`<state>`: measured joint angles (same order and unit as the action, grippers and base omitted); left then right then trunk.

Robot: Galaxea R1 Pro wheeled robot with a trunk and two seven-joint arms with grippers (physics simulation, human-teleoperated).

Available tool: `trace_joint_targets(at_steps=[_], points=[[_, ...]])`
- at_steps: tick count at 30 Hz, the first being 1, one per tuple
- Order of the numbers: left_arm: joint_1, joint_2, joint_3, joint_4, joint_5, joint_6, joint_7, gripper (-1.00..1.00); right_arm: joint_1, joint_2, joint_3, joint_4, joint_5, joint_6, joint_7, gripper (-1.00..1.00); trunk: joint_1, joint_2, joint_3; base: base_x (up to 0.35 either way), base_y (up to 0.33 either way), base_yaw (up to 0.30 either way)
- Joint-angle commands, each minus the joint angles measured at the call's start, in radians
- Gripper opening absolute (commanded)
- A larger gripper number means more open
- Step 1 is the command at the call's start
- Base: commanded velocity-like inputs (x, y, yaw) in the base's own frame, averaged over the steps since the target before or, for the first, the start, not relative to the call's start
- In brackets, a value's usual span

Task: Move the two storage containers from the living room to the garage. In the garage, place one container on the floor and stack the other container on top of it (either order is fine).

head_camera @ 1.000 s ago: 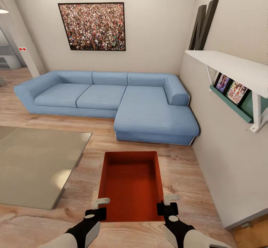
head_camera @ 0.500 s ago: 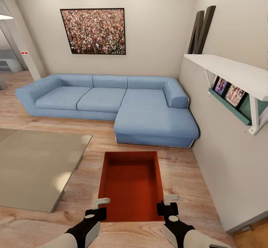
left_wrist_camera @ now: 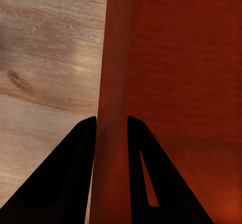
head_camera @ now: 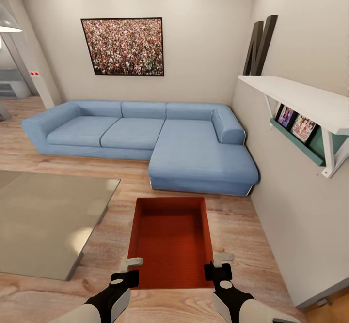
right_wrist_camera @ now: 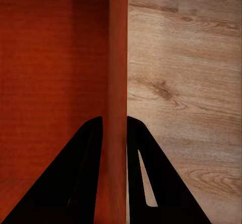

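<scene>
One red-orange storage container (head_camera: 169,243), open-topped and empty, hangs level in front of me above the light wood plank floor (head_camera: 242,236) of the living room. My left gripper (head_camera: 130,269) is shut on its left wall near the close corner, and my right gripper (head_camera: 216,266) is shut on its right wall. In the left wrist view the left gripper (left_wrist_camera: 111,122) has the wall of the container (left_wrist_camera: 115,52) pinched between its dark fingers. In the right wrist view the right gripper (right_wrist_camera: 115,120) clamps the container wall (right_wrist_camera: 117,42) the same way. The other container is out of view.
A blue sectional sofa (head_camera: 145,134) stands straight ahead against the beige wall. A low glass-topped table (head_camera: 43,221) lies at the left. The right wall (head_camera: 300,216) is close and carries a white shelf (head_camera: 300,98).
The whole picture has shifted: sofa, painting and shelf sit lower in view, so the camera moved. The container and both grippers keep their place in view.
</scene>
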<state>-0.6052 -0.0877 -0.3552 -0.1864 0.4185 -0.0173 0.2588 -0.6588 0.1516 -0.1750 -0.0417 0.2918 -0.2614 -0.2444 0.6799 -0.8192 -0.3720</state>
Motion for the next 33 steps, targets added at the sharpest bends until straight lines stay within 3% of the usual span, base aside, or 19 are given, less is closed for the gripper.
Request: trace_joint_targets(at_steps=[1,33], points=[[-0.001,0.000,0.013,0.001,-0.003,-0.003,0.015,-1.00,-0.001,0.000,-0.038,0.000,0.007,-0.004,-0.004,-1.00,0.000,-0.001,0.001,0.000,0.000,0.000],[-0.001,0.000,0.013,0.001,-0.003,-0.003,0.014,-1.00,-0.001,0.000,-0.038,0.000,0.007,-0.004,-0.004,-1.00,0.000,-0.001,0.052,0.000,0.000,0.000]])
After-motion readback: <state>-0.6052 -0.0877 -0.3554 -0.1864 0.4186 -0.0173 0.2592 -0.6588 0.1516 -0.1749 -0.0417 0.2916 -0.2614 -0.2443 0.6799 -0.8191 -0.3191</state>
